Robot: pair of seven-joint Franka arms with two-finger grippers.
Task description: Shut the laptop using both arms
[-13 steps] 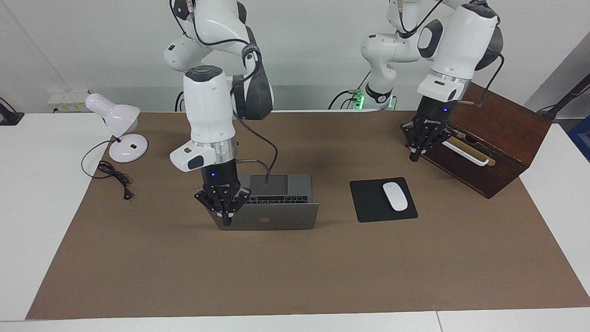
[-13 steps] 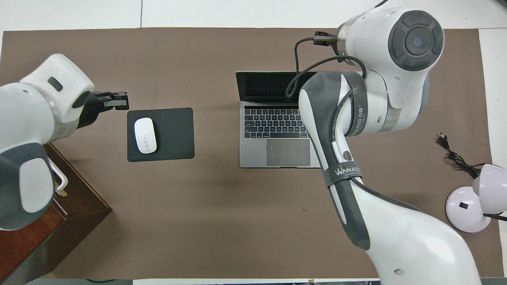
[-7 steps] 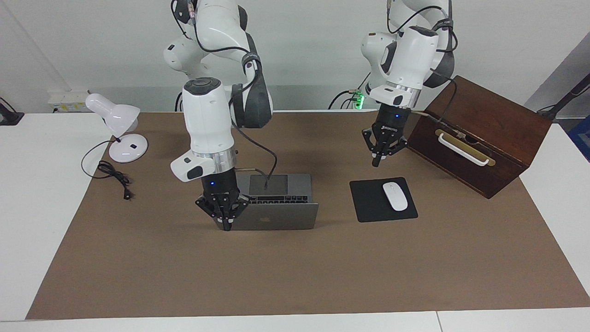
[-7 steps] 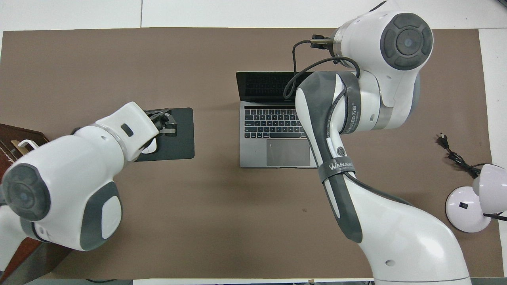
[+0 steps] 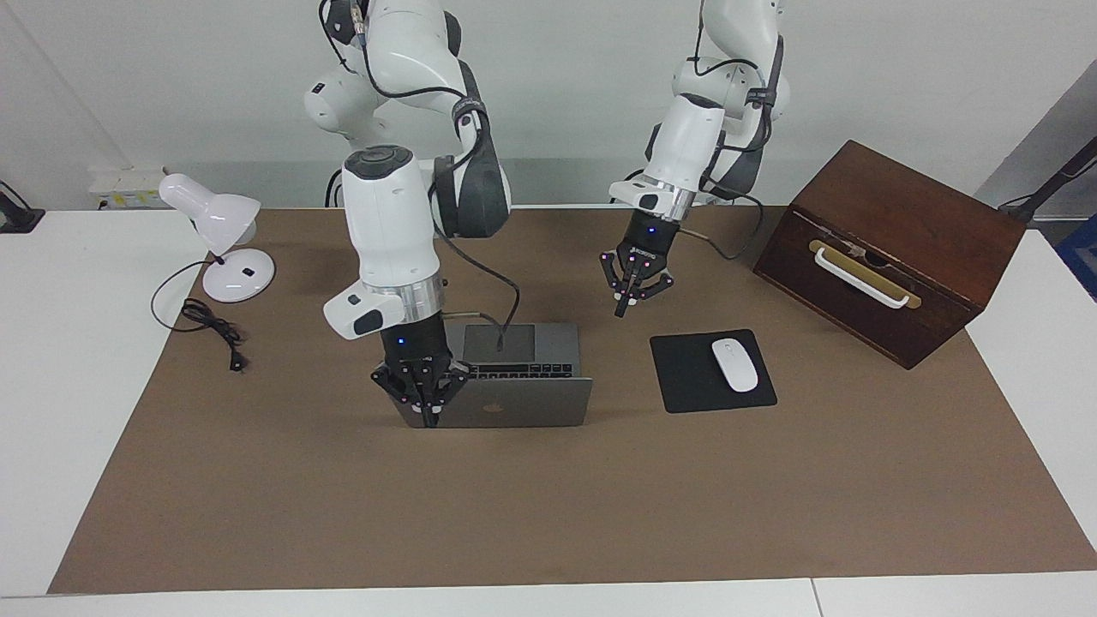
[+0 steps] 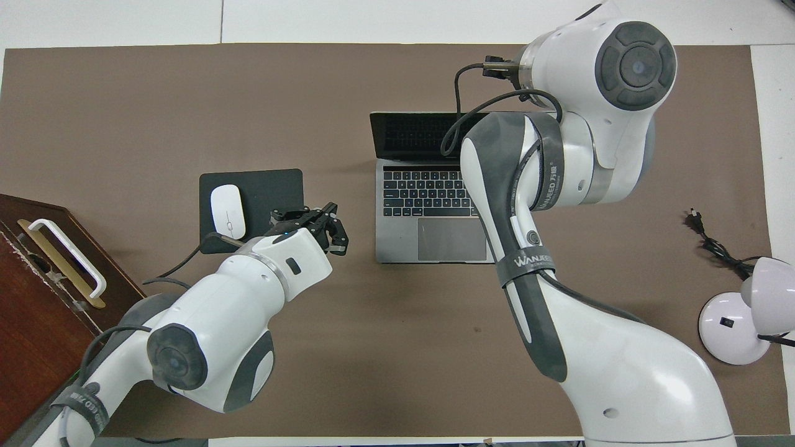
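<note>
A: Where was the laptop (image 5: pixel 506 386)?
B: Mid-worktop (image 5: pixel 548 506), lid part open, its outer face turned away from the robots. The right claw (image 5: pixel 426 417), fingertips shut on nothing, sat at the lid's corner toward the right arm's end, likely to push it down.
A: And the left claw (image 5: pixel 623 306)?
B: Shut too, empty, hanging over bare worktop between laptop and pad (image 5: pixel 711 371), probably heading for the lid's other corner.
A: Any containers?
B: A wooden box (image 5: pixel 891 248), closed; contents hidden.
</note>
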